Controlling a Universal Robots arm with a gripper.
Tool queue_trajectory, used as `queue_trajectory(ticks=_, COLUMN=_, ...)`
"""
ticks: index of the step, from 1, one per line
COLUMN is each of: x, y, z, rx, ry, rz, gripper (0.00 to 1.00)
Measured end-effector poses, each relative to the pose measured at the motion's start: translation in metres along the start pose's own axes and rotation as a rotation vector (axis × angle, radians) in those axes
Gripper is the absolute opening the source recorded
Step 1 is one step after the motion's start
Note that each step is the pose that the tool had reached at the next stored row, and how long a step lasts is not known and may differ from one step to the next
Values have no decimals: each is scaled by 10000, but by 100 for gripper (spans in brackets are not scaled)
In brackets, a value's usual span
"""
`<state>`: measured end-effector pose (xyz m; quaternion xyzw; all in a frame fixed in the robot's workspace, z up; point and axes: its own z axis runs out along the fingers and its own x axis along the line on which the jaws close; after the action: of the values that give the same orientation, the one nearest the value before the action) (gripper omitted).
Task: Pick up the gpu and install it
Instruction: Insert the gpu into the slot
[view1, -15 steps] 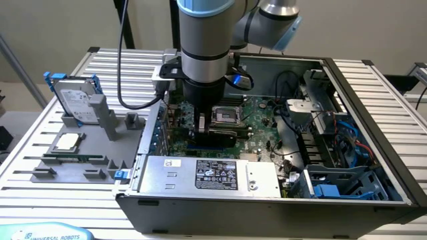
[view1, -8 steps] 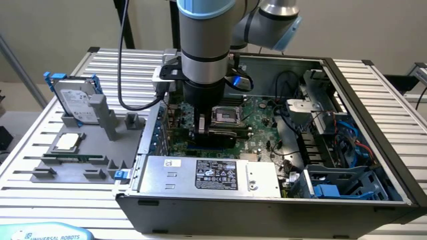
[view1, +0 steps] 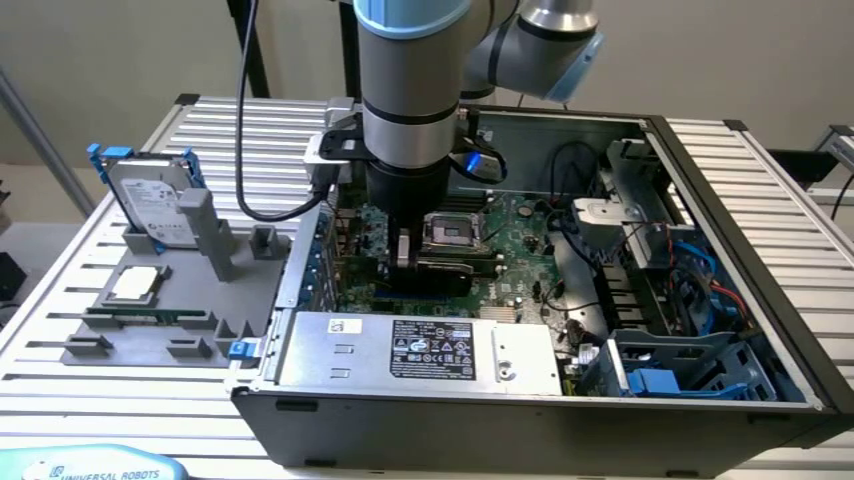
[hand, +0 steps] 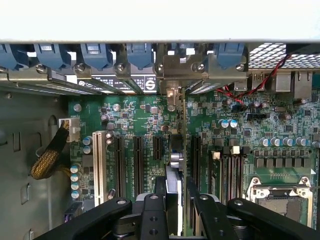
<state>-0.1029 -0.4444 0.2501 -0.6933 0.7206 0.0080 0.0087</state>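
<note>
Seating the thin, flat GPU card (hand: 175, 165), black-faced over a green circuit board with a silver metal bracket at one end, was the step in hand, and doing it well, as I judged it, meant keeping the card upright and square to the long black expansion slot beneath it, with the bracket lined up against the rear slot opening of the case before any downward pressure went on. A tilt along its length would likely have left one end proud of the slot, so an even, straight press looked the safer way.

The black two-fingered gripper (hand: 175, 202) was partly closed, its fingers (hand: 160, 192) pinching the card edge-on from either side, narrow rather than wide. In the wrist view the card ran away from the gripper toward the row of blue slot clips (hand: 140, 52) at the back of the case, its bracket reaching the metal rear panel there. In the exterior view the arm stood down inside the open grey computer case (view1: 534, 400), over the green motherboard (view1: 521, 225), just beside the CPU socket (view1: 454, 232). Whether the card was fully seated could not be told.
</note>
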Motion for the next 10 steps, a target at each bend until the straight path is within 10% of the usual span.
queue_trajectory(ticks=10, x=-5, y=0, z=5, rx=1, ry=1, rz=27, gripper=27)
